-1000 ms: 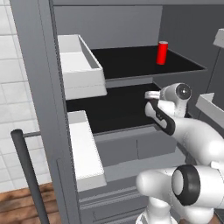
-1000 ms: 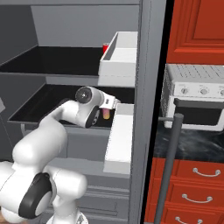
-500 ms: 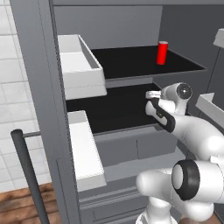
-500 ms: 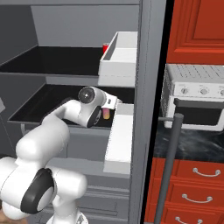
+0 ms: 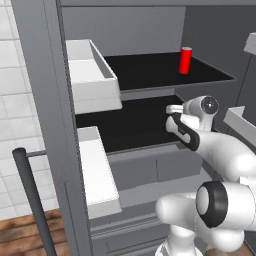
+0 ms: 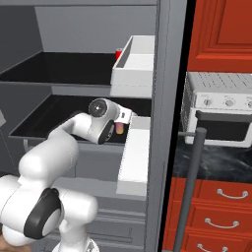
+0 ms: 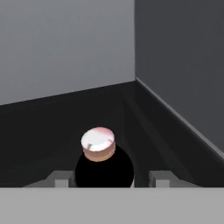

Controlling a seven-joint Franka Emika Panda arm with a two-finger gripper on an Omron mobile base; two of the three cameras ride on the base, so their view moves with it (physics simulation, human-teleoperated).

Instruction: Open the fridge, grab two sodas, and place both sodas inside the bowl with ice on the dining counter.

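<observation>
The grey fridge (image 5: 40,100) stands open, its black shelves bare to both base views. One red soda (image 5: 185,60) is upright toward the front of the upper shelf, and a sliver of it (image 6: 118,52) peeks from behind a door bin. My gripper (image 5: 172,120) reaches in over the lower shelf (image 5: 130,130). In the hand view a dark bottle with a pale pink cap (image 7: 99,144) stands between my fingertips (image 7: 159,178); the gripper (image 7: 110,178) is open around it, with a narrow gap still showing on the right. The bottle's pink and yellow lower part also shows just below the hand.
White door bins (image 5: 90,75) (image 5: 97,170) hang on the left door, others (image 6: 135,66) (image 6: 135,152) on the right door. Long bar handles (image 5: 32,200) (image 6: 189,187) jut toward me. A white oven (image 6: 221,108) and red cabinets (image 6: 221,29) lie to the right.
My hand has edged slightly deeper over the lower shelf toward the bottle. The red can and the doors have not moved.
</observation>
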